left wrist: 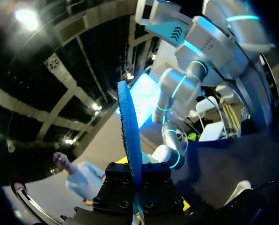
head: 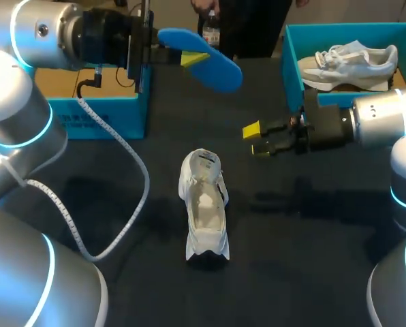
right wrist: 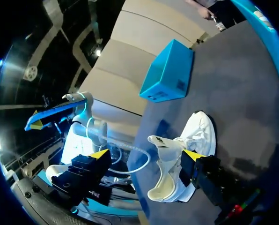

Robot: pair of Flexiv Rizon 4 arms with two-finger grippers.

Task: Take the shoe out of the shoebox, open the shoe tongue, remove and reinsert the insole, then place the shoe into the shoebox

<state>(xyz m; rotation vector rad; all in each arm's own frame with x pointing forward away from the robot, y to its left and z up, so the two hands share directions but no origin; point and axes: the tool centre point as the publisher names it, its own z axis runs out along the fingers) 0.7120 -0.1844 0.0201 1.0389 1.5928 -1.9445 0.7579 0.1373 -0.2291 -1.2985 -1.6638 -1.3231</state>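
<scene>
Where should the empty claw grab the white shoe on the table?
Probably the rim of the shoe beside its opening, from above, on the side nearest the right gripper. It stands on its sole with the tongue pulled open, so that wall is bare and thin.

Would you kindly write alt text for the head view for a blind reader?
The left end effector holds a blue insole above the black table, where a white shoe lies. The right end effector hovers open beside the shoe; a second shoe sits in a blue shoebox.

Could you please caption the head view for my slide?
Left end effector holds blue insole aloft; right end effector open near white shoe.
</scene>
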